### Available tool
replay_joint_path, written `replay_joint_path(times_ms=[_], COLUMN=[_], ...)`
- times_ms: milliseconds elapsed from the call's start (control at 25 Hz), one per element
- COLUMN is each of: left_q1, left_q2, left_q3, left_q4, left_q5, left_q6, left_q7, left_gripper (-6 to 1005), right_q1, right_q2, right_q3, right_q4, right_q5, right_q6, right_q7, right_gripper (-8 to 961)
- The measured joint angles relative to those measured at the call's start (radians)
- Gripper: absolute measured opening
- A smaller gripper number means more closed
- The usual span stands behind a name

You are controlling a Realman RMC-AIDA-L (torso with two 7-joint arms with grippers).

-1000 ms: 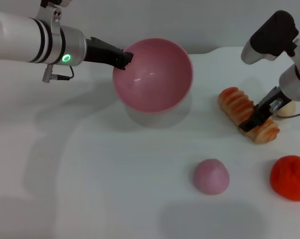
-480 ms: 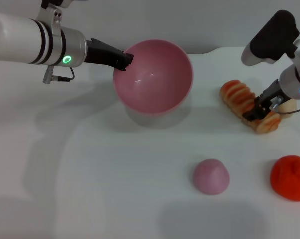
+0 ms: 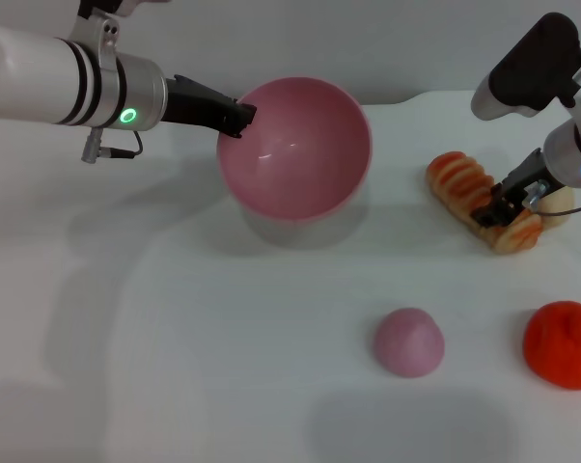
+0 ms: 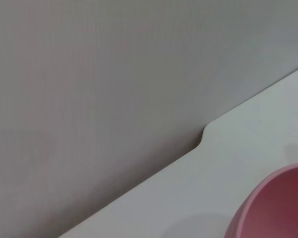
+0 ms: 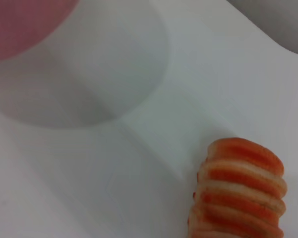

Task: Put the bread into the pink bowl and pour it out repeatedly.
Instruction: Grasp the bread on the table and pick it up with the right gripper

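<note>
The left gripper (image 3: 240,113) is pinched onto the rim of the pink bowl (image 3: 295,147), holding it tipped up off the table (image 3: 223,328) — nothing inside it. To the right of the bowl, the bread (image 3: 482,201) lies on the table with the right gripper (image 3: 491,207) still closing around its nearer end; a pink dome (image 3: 408,340) and a red-orange lump (image 3: 562,343) sit nearer the robot than the bowl.

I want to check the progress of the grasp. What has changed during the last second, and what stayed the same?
The right gripper, still closing on the bread, moved slightly away from the robot, and the bread moved with it. The left gripper still holds the pink bowl by its rim, tilted. The pink dome and red lump did not move.
</note>
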Motion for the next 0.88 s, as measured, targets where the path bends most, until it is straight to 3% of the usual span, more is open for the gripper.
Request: replay_joint_path(times_ms=[880], left_q1=[0.009], left_q2=[0.000], left_q3=[0.000], left_q4=[0.000], left_q5=[0.000], left_q6=[0.009], left_q7=[0.000], left_gripper=[47], right_q1=[-0.004], right_q2=[0.013], right_q3=[0.000], right_q4=[-0.001], right_q5=[-0.008], right_q6=[-0.001], right_q7=[0.000], right_gripper=[272])
